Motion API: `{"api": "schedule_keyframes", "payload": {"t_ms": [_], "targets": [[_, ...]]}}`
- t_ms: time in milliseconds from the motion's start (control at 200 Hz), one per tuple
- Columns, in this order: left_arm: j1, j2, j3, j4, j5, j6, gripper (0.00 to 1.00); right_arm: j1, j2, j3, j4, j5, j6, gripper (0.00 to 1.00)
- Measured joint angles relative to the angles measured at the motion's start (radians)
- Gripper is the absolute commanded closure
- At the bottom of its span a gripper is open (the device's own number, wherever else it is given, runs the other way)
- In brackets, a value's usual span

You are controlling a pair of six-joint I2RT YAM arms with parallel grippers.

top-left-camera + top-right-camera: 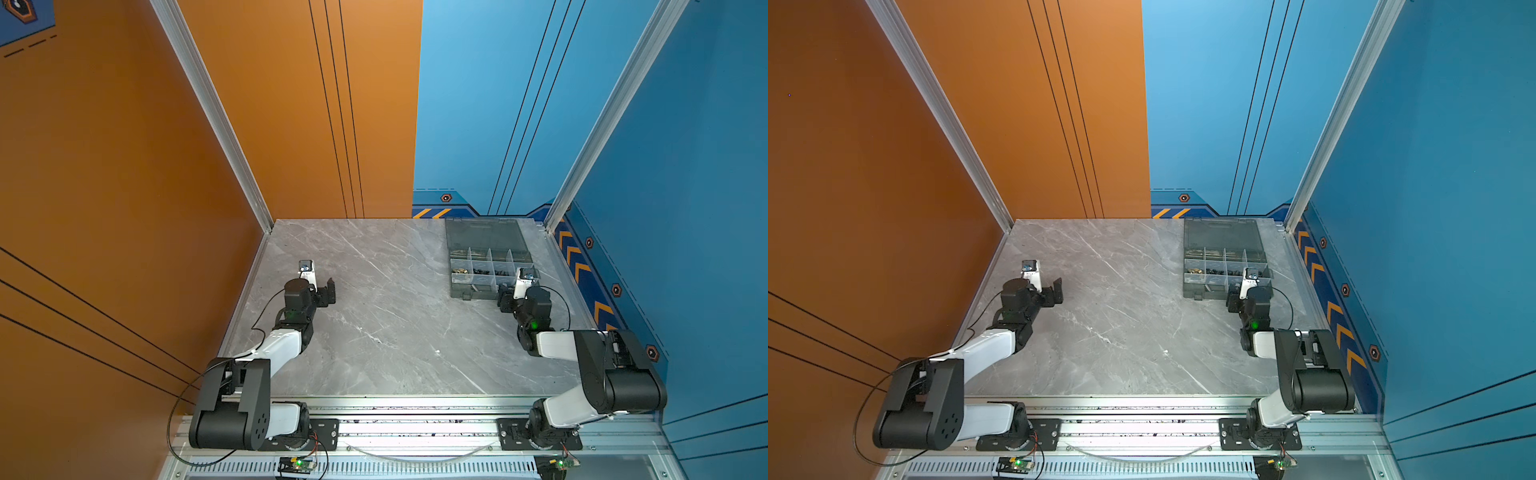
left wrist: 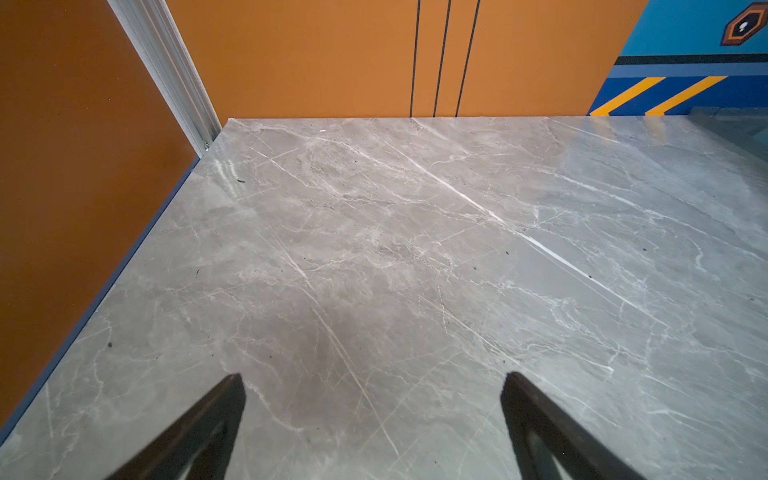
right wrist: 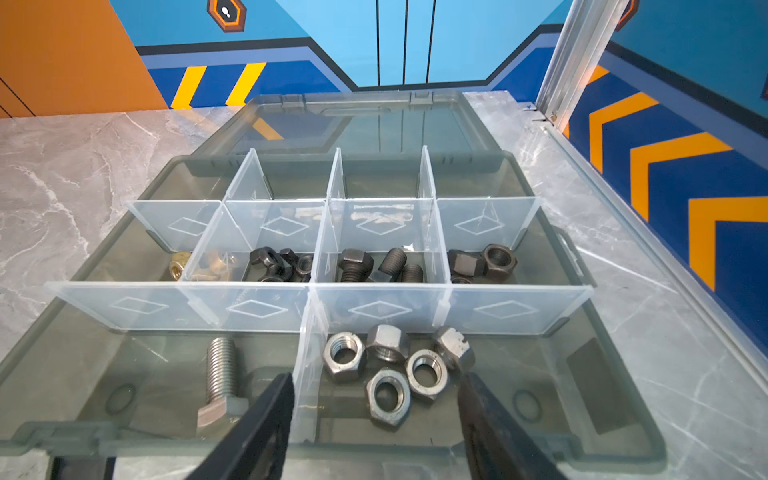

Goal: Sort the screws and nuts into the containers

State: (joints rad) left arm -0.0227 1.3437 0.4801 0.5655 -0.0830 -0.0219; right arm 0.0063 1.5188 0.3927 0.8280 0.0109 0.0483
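**A:** What took up most of the scene?

**B:** The grey marble table (image 1: pixel 395 340). Toward its far right corner sat the smoky plastic box (image 1: pixel 473 294). Its lid (image 1: pixel 482 235) lay open flat toward the back wall.

**A:** And the arms?

**B:** The left arm (image 1: pixel 286 338) lay over bare table on the left, well apart from the box. The left gripper (image 2: pixel 372 380) had its jaws spread wide with nothing between them. The right arm (image 1: pixel 552 345) reached to the box's near edge. The right gripper (image 3: pixel 376 376) hung over the near row, jaws apart and holding nothing. One finger (image 3: pixel 257 440) stood just beside a clear divider (image 3: pixel 309 374).

**A:** Where was the hardware?

**B:** What I could see of it lay inside the box. The near row had two compartments (image 3: pixel 137 374). A long silver bolt (image 3: pixel 222 374) lay alone on one side of that divider. Five silver nuts (image 3: pixel 388 397) lay loose on the other side, under the spread jaws.

**A:** The middle row?

**B:** It had four compartments. Going by the top views, brass nuts (image 3: pixel 178 266) sat at the left end. Next came black wing nuts (image 3: pixel 278 266), then three black bolts (image 3: pixel 357 266), then black hex nuts (image 3: pixel 486 262) at the right end.

**A:** The far row?

**B:** It was too hidden behind the dividers to tell.
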Motion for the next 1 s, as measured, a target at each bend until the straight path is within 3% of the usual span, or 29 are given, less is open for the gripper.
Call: {"api": "schedule_keyframes", "payload": {"t_ms": [350, 365, 385, 400, 1001], "targets": [[0.002, 0.215, -0.099, 0.246, 0.0, 0.019, 0.02, 0.001, 0.0, 0.0, 0.003, 0.02, 0.0, 0.24], [0.002, 0.215, -0.1, 0.253, 0.0, 0.019, 0.02, 0.001, 0.0, 0.0, 0.003, 0.021, 0.001, 0.2], [0.002, 0.215, -0.1, 0.262, 0.0, 0.02, 0.02, 0.001, 0.0, 0.0, 0.004, 0.021, 0.0, 0.02], [0.002, 0.215, -0.1, 0.269, -0.001, 0.023, 0.02, 0.0, 0.0, 0.0, 0.004, 0.021, 0.005, 0.0], [-0.042, 0.215, -0.101, 0.358, -0.093, 0.038, 0.02, 0.001, 0.0, 0.0, 0.004, 0.021, 0.0, 0.0]]}}
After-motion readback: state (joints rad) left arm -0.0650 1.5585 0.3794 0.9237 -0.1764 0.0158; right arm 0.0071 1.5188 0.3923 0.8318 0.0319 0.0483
